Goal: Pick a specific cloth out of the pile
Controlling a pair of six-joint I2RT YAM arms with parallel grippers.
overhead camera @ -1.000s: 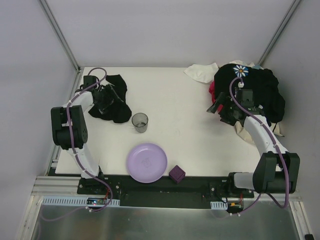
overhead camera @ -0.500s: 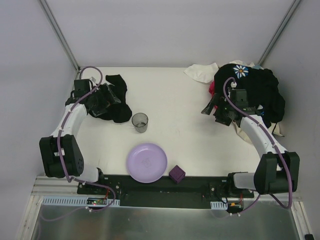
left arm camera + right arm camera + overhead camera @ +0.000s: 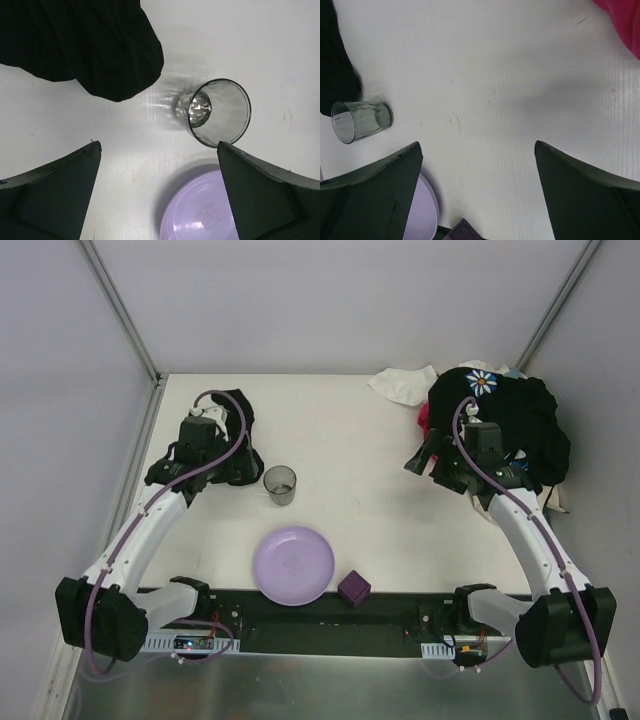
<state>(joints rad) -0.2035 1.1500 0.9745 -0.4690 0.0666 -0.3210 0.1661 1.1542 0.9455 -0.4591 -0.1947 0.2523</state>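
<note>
The black cloth (image 3: pixel 240 406) lies by itself at the far left of the table, apart from the pile (image 3: pixel 520 425). It shows as a dark fold at the top of the left wrist view (image 3: pixel 85 45). My left gripper (image 3: pixel 228 462) hovers over the cloth's near edge, open and empty (image 3: pixel 158 144), with bare table between its fingers. My right gripper (image 3: pixel 436 466) is just left of the pile, open and empty (image 3: pixel 477 143), above bare table. The daisy-print garment (image 3: pixel 482 382) tops the pile. A red-pink piece (image 3: pixel 620 20) sits at its left edge.
A grey cup (image 3: pixel 280 485) stands just right of the cloth (image 3: pixel 220 112). A purple plate (image 3: pixel 293 565) and a small purple cube (image 3: pixel 353 587) sit near the front edge. A white piece (image 3: pixel 405 385) lies at the pile's far left. Walls close the table's sides.
My left arm has swung round and its gripper has risen and moved towards the front, over the cloth's near edge towards the cup. My right gripper has stayed by the pile's left edge, barely moving.
</note>
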